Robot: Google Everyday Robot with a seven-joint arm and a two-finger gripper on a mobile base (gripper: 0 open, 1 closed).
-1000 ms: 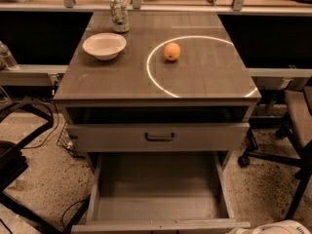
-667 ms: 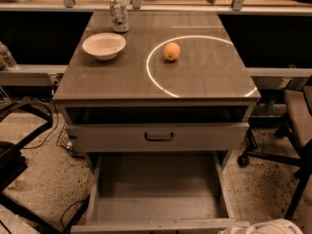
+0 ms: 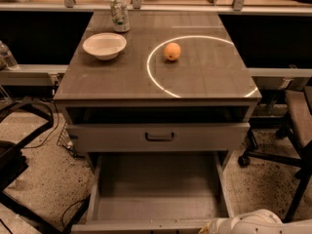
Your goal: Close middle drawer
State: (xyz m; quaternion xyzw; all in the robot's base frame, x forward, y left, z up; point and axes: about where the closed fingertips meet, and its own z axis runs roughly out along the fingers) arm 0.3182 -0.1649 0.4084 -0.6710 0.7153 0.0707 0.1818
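The middle drawer is pulled far out of the grey cabinet toward me. Its long shallow grey box looks empty, and its front edge lies along the bottom of the camera view. Its handle is out of view. Above it, the top drawer, with its taller front panel and dark bar handle, stands slightly out. My white arm enters at the bottom right. The gripper is at the drawer's front right corner, by its front edge.
On the cabinet top are a white bowl, a can and an orange. An office chair stands to the right. Dark chair legs and cables lie on the floor to the left.
My white arm has come into view at the bottom right and moved left toward the open drawer's front right corner. The drawers have not moved.
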